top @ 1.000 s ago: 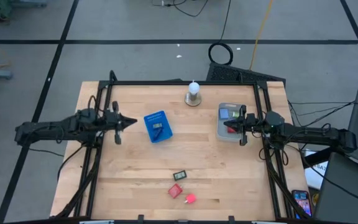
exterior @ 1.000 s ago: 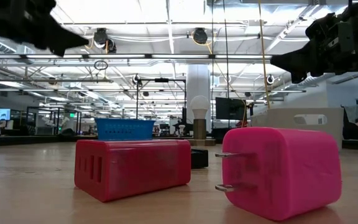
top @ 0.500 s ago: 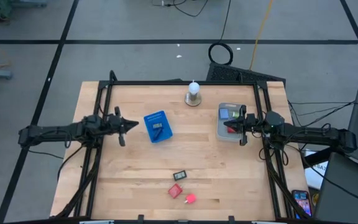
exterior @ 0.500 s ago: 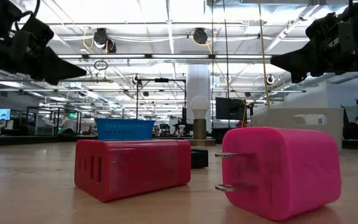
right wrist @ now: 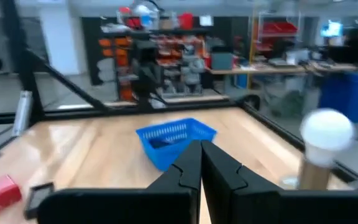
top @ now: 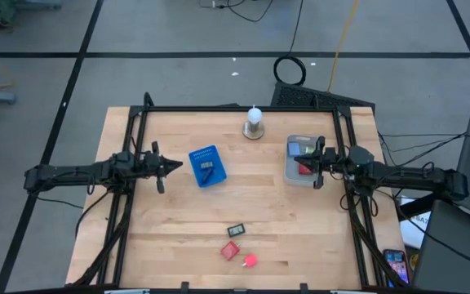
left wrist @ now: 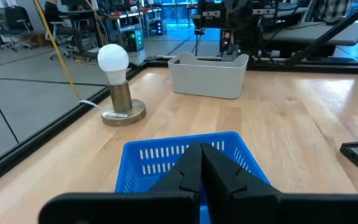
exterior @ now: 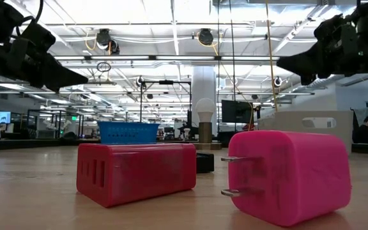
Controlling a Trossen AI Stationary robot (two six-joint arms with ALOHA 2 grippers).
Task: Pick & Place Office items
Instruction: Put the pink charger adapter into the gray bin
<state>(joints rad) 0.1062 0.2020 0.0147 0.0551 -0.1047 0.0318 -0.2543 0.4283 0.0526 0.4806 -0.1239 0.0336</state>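
Observation:
A red block (top: 231, 250), a pink plug-shaped piece (top: 250, 261) and a dark grey piece (top: 236, 230) lie on the wooden table near its front edge. In the low view the red block (exterior: 136, 172) and the pink piece (exterior: 289, 176) fill the foreground. My left gripper (top: 178, 166) hovers shut and empty just left of the blue basket (top: 206, 166), pointing at it (left wrist: 202, 163). My right gripper (top: 299, 166) hovers shut and empty over the grey bin (top: 290, 174), which holds red and blue pieces (top: 303, 150).
A white bulb on a round base (top: 254, 122) stands at the far middle. The blue basket holds a dark piece (top: 206, 168). A black frame rail (top: 235, 109) runs around the table. Bare wood lies between the basket and the bin.
My left gripper has sunk, staying shut and pointing at the blue basket.

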